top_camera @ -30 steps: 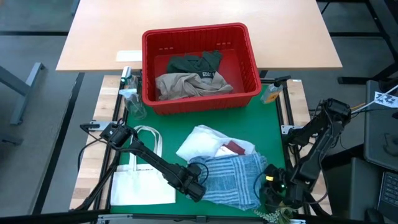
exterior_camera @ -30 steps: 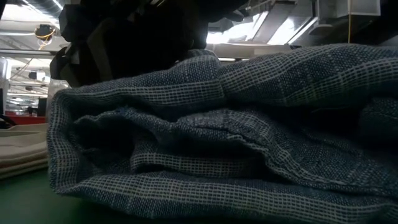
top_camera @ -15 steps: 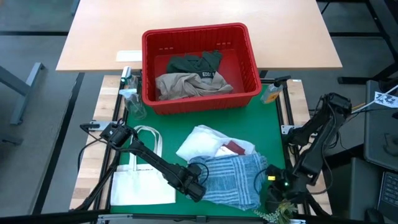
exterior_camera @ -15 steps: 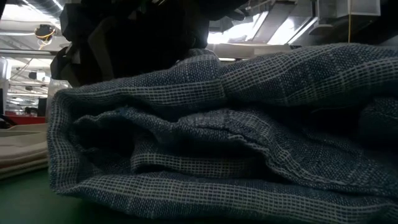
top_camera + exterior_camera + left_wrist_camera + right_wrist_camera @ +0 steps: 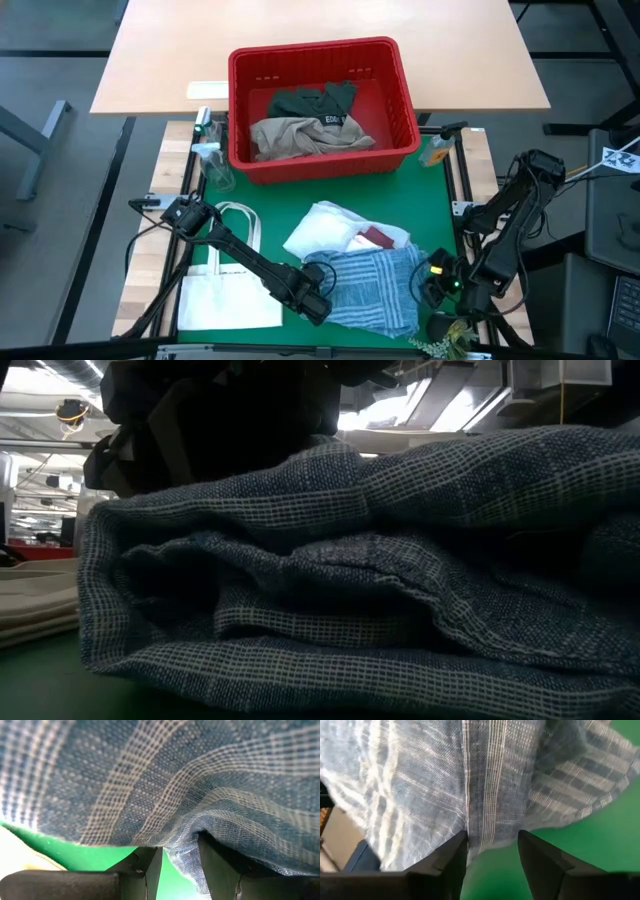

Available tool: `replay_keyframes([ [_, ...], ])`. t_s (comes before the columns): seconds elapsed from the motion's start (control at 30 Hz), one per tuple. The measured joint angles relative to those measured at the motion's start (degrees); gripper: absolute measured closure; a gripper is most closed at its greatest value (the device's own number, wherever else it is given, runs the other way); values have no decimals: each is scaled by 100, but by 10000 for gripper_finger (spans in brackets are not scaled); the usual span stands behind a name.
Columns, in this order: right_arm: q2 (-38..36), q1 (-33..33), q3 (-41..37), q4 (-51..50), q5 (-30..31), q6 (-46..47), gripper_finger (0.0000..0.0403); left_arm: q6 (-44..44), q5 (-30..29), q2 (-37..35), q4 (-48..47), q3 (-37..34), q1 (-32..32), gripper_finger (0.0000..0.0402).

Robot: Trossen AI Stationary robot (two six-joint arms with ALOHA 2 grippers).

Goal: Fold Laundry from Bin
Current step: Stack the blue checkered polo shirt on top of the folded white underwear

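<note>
A blue-and-white striped garment (image 5: 372, 285) lies bunched on the green mat (image 5: 440, 205), near the front edge. It fills the low view (image 5: 350, 580). My left gripper (image 5: 318, 300) is at the garment's left edge, part open at the cloth (image 5: 179, 851). My right gripper (image 5: 432, 283) stands open at the garment's right edge. That hem (image 5: 490, 837) reaches between its fingers, and I cannot tell whether it touches them. A white cloth (image 5: 322, 232) and a maroon piece (image 5: 376, 238) lie behind the striped garment. The red bin (image 5: 322, 105) holds beige (image 5: 300, 135) and dark green (image 5: 315, 100) garments. My left gripper is not yet pinching the bunched fold at the striped garment's left edge (image 5: 186, 845) between its two fingers. The fingers come from above, pointing steeply down. The fold holds more than one layer. The rest of the garment rests slack on the mat.
A flat white tote bag (image 5: 225, 278) lies on the mat to the left of my left arm. A spray bottle (image 5: 210, 160) stands left of the bin and a yellow bottle (image 5: 437, 150) right of it. The bin sits across the mat's far edge.
My right gripper has moved a little toward the far edge and upward along the striped garment's right edge, tipping slightly. The garment and my left gripper have stayed in place.
</note>
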Motion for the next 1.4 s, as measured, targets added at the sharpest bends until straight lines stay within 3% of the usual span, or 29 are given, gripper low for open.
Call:
replay_keyframes([
  [0.27,684,-200,0,-20,85,-9,226,4,-4,0,69,0,0,278],
  [0.67,1510,-684,0,27,-771,-27,226,15,-191,0,101,0,-2,278],
  [1.17,1593,-823,-355,784,-518,-367,226,14,-297,0,142,0,-31,278],
  [1.27,1593,-825,-396,873,-529,-378,244,13,-299,0,142,0,-31,278],
  [1.4,1602,-826,-400,1134,-446,-625,310,13,-299,0,144,0,-28,278],
])
